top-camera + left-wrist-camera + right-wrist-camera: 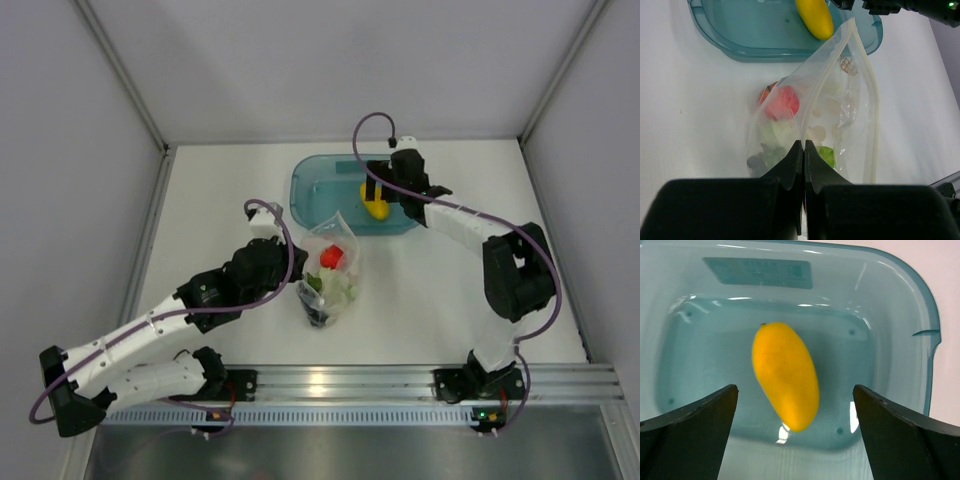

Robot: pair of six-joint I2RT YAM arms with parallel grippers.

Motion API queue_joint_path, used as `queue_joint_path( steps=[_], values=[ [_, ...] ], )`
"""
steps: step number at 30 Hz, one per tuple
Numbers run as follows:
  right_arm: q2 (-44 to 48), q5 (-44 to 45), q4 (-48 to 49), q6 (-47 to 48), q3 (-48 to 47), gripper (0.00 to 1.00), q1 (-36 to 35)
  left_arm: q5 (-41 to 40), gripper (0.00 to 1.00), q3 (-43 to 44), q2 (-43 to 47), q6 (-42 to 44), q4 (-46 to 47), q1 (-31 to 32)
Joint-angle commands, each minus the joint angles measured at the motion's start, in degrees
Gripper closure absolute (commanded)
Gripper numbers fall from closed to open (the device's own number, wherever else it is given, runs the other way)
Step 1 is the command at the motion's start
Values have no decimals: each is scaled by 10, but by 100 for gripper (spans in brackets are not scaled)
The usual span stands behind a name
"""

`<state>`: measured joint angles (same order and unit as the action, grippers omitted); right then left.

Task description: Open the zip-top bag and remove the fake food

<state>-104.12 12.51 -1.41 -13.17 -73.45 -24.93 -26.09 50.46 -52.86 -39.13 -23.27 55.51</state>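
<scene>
The clear zip-top bag [333, 270] lies mid-table, its mouth open toward the tray; it also shows in the left wrist view [840, 110]. Inside are a red apple [782, 102], dark grapes [760, 159] and white cauliflower with green leaves [826, 154]. My left gripper [804, 145] is shut on the bag's left edge, also seen from above [297, 285]. The yellow oval fruit [785, 375] lies loose in the teal tray [920, 305], and shows in the top view [376, 206]. My right gripper [795, 400] hangs open above it, empty, above the tray [400, 190].
The teal tray [320, 190] stands at the back centre of the white table. Grey walls enclose the table on left, back and right. A metal rail [340, 382] with the arm bases runs along the near edge.
</scene>
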Motion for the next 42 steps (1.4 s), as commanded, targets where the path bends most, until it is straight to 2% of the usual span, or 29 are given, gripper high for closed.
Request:
queue_joint_path(
  steps=[1, 2, 4, 7, 12, 15, 18, 19, 24, 28, 30, 35, 42],
  values=[
    [94, -93, -7, -52, 5, 0, 10, 6, 100, 17, 7, 4, 8, 0],
    [106, -136, 1, -57, 12, 1, 15, 2, 100, 18, 7, 1, 8, -1],
    [131, -212, 1, -83, 25, 10, 20, -3, 100, 21, 6, -9, 8, -1],
    [167, -255, -22, -109, 37, 21, 10, -17, 100, 24, 4, -23, 8, -1],
    [231, -246, -80, -96, 61, 37, -42, -30, 100, 28, 7, -37, 8, 0],
    [273, -226, -83, -91, 85, 46, -94, -35, 100, 30, 7, -45, 9, 0],
    [306, -180, -91, -86, 98, 51, -157, -35, 100, 31, 2, -50, 10, 0],
    [318, -172, -84, -86, 101, 52, -188, -31, 100, 32, 0, -52, 9, 0],
    [316, -159, -76, -83, 110, 55, -244, -26, 100, 39, -5, -59, 9, 0],
    [301, -102, -79, -78, 117, 56, -287, -27, 100, 40, -8, -66, 10, 0],
    [292, -105, -78, -86, 121, 58, -291, -30, 100, 39, -8, -69, 11, 0],
    [305, -22, -76, -99, 138, 62, -320, -25, 100, 45, -23, -69, 12, 0],
    [361, 27, -97, -92, 132, 60, -347, -30, 100, 44, -31, -74, 13, 0]
  ],
)
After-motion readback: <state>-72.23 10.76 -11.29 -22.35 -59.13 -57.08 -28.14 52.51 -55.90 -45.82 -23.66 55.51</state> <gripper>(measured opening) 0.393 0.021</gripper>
